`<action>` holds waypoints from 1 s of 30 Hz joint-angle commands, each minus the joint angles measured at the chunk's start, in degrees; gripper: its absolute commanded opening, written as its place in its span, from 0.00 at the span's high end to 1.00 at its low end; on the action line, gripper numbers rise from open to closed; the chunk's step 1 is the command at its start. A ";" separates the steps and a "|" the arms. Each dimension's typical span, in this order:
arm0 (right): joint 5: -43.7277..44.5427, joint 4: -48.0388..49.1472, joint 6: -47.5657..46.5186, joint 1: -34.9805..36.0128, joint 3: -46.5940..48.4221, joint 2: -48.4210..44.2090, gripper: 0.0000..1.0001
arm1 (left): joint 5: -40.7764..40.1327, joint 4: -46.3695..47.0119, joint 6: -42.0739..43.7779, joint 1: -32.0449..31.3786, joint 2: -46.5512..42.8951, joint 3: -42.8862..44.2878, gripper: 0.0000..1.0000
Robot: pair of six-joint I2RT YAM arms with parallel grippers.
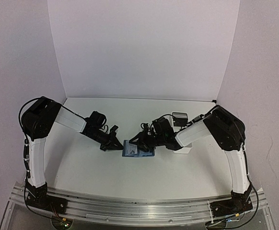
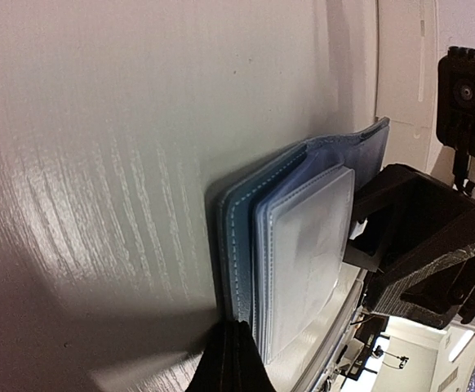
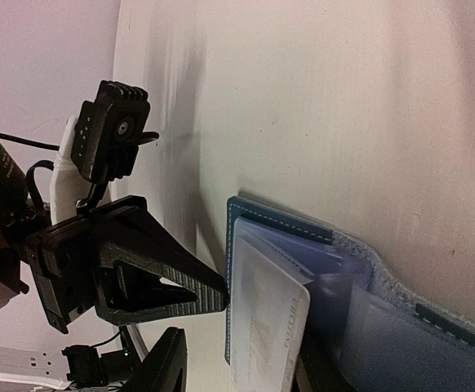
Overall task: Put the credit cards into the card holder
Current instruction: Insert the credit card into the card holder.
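Arms lean in from both sides in the top view, meeting over the card holder [image 1: 138,150], which lies open on the white table [image 1: 106,172] toward 6 o'clock from its middle. The left gripper [image 1: 118,145] sits at the holder's 9 o'clock edge and the right gripper [image 1: 140,143] hangs over its 12 o'clock side; how the jaws stand is too small to read here. In the left wrist view the card holder [image 2: 241,245] lies spread flat, its clear sleeves [image 2: 307,245] fanned toward 3 o'clock. The left gripper [image 2: 233,355] shows at 6 o'clock with its fingers pressed together into one dark tip at the holder's blue edge. The right gripper [image 2: 364,237] hangs just beyond the sleeves at 3 o'clock. In the right wrist view the left gripper [image 3: 217,296] comes in from 9 o'clock, jaws together, its tip touching the edge of the card holder [image 3: 303,237]. A pale credit card [image 3: 266,327] with faint markings lies on the sleeves. The right gripper [image 3: 239,371] shows at 6 o'clock with its fingers [image 3: 168,359] apart, standing on either side of the card with a gap beside it.
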 commanded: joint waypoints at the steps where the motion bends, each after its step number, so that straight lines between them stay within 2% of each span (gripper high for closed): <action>1: 6.33 -18.48 -5.29 2.33 3.15 -0.76 0.59 | -7.95 -5.45 1.36 -0.50 3.53 -0.02 1.00; 4: 9.08 -25.52 -6.74 2.72 6.20 -1.39 0.46 | -8.18 -5.95 1.68 -0.50 3.36 0.28 1.00; 10: 13.80 -33.84 -9.68 3.69 11.25 -2.53 0.43 | -8.70 -6.76 2.06 -0.46 3.08 0.51 1.00; 12: 15.71 -36.64 -9.97 3.71 12.11 -3.32 0.34 | -8.94 -7.03 2.21 -0.50 2.99 0.55 1.00; 23: 21.23 -43.26 -12.67 3.69 15.14 -6.32 0.32 | -9.19 -7.63 2.65 -0.43 2.99 1.17 1.00; 30: 19.34 -44.31 -11.55 3.89 16.17 -5.33 0.31 | -8.97 -7.26 2.73 -0.49 3.26 1.17 1.00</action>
